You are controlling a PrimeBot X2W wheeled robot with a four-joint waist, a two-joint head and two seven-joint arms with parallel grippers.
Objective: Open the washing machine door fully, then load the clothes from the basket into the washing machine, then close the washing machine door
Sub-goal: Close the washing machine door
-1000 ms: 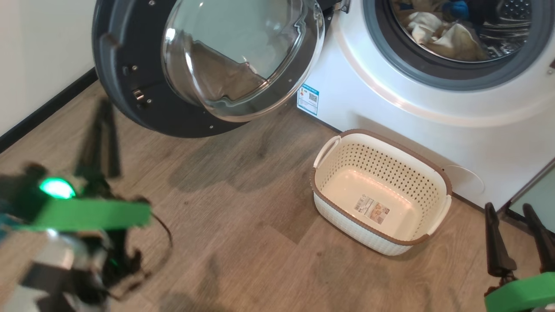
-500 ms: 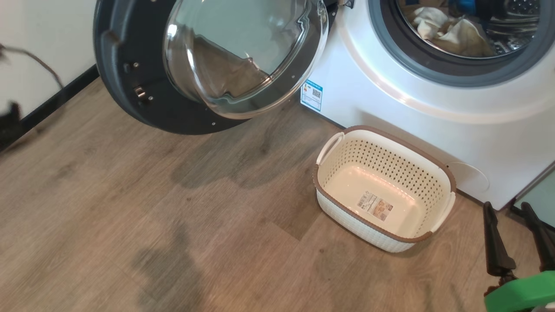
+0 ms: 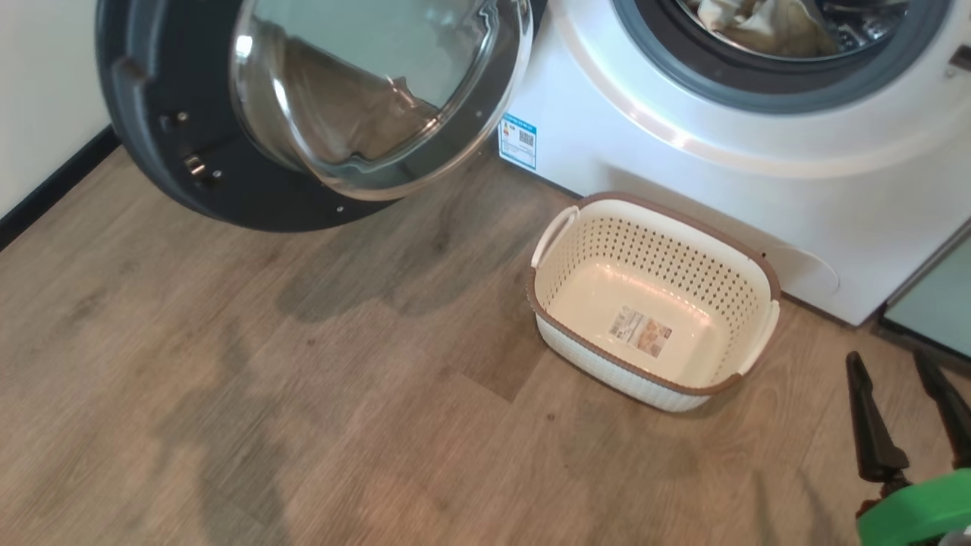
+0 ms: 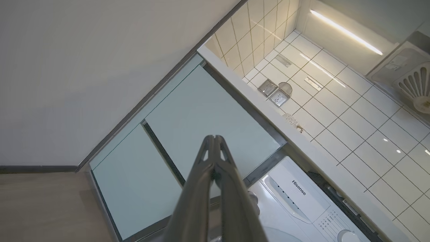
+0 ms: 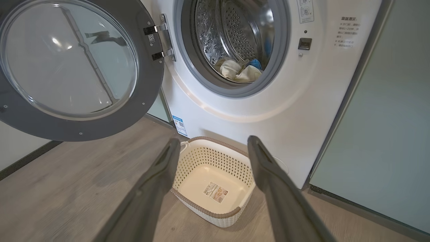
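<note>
- The right pincer (image 3: 887, 360) sits at 4 o'clock in the head view. Its two fingers are wide apart and hold nothing.
- The left pincer (image 4: 212, 138) has its fingers pressed together with nothing between them. It points at pale green cupboard doors (image 4: 201, 114).
- The basket (image 3: 645, 254) stands on the wood floor (image 3: 303, 394), at 10 o'clock from the right pincer and just beside the washing machine (image 3: 667, 152).
- The door (image 3: 152, 174) hangs open at 11 o'clock.
- The clothes (image 3: 758, 26) lie inside the drum at 1 o'clock.

Its right end effector (image 3: 885, 358) has dark fingers (image 3: 872, 428), green band (image 3: 910, 517).
</note>
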